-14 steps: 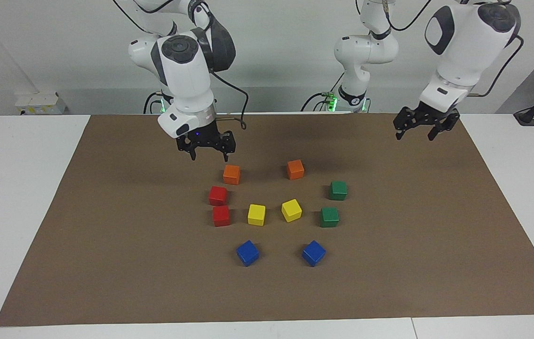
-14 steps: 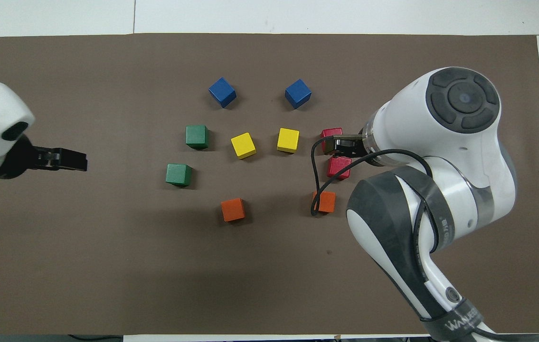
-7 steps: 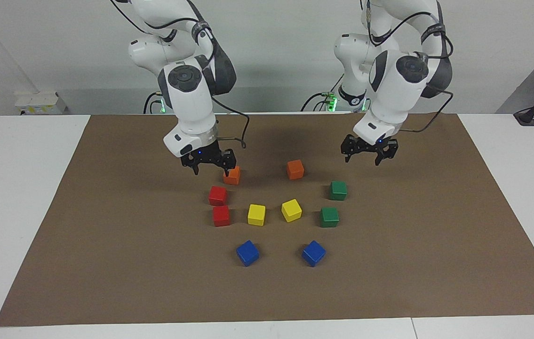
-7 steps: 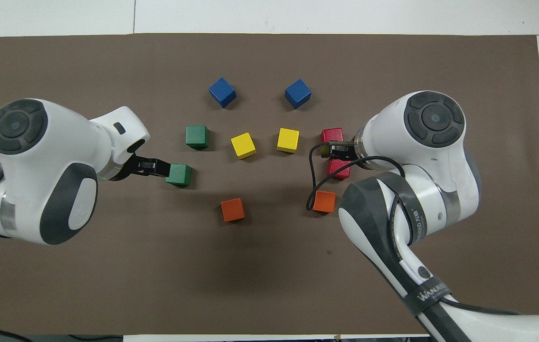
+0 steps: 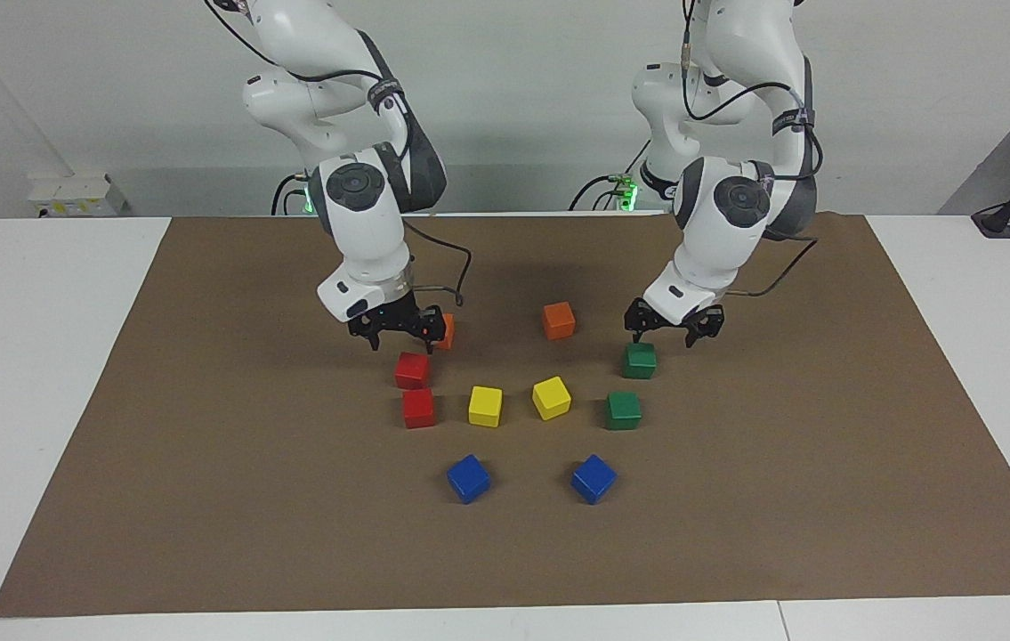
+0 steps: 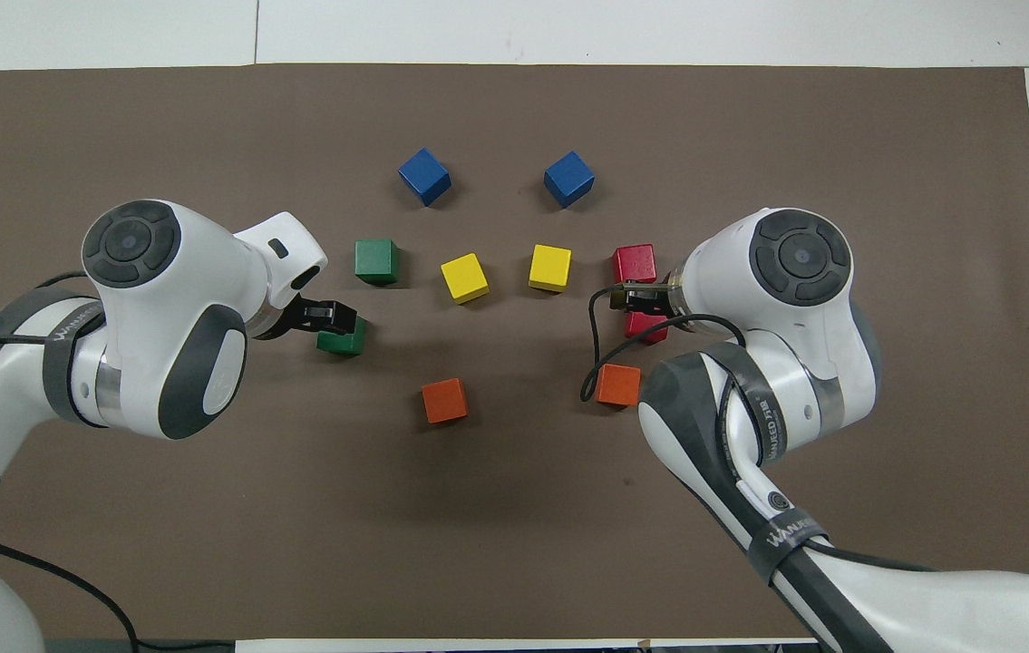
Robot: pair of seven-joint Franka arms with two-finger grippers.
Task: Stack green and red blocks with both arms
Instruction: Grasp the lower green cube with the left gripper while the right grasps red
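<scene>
My forearm bands carry white lettering that I can't read fully, and under me a brown mat [image 5: 202, 499] covers the white tabletop [image 5: 42, 356], with a pale wall at my back. Taking the two yellow blocks [image 5: 485, 406] as landmark, the two red blocks [image 5: 412, 369] sit beside them toward my right arm's end and the two green blocks [image 5: 639, 360] toward my left arm's end. My right end effector [image 5: 398, 331] hangs open and empty just above the nearer red block, and my left end effector [image 5: 672, 328] hangs open and empty just above the nearer green block.
</scene>
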